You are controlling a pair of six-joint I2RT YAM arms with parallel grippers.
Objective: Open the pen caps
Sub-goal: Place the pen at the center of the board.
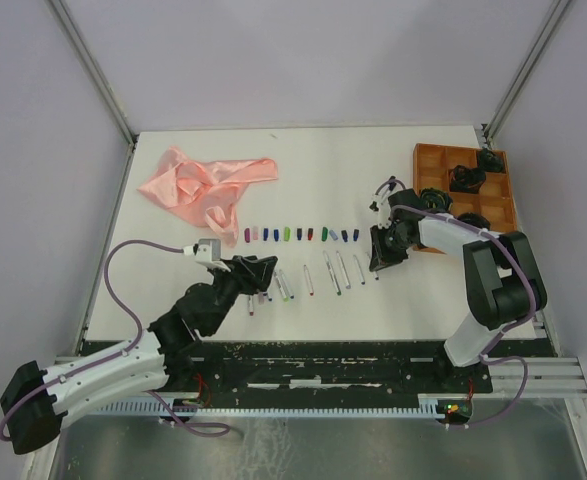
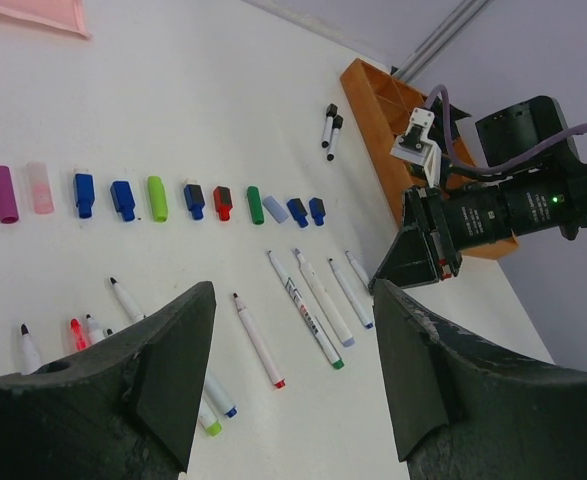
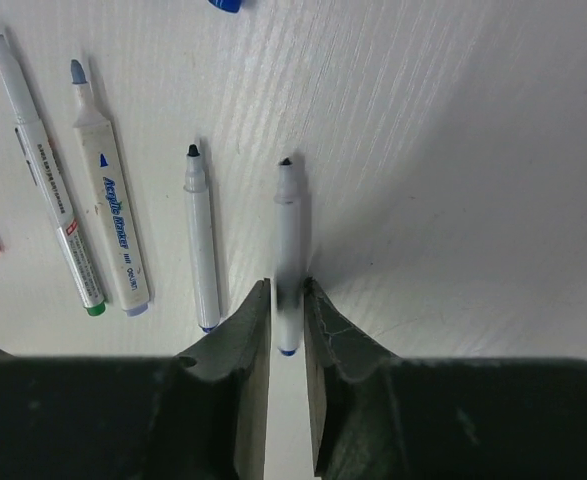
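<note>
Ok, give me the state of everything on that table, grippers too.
pen caps, off the pens, lying in a row.
pens, near row uncapped, lying flat.
pink cloth, crumpled.
orange tray, holding black items.
left gripper, open, empty.
right gripper, jaws flanking one uncapped pen lying flat; grip unclear.

Your left end effector (image 2: 293, 290) is hanging open above uncapped pens (image 2: 323, 298); pen caps (image 2: 157, 198) are lying rowed across the frame's middle.
</note>
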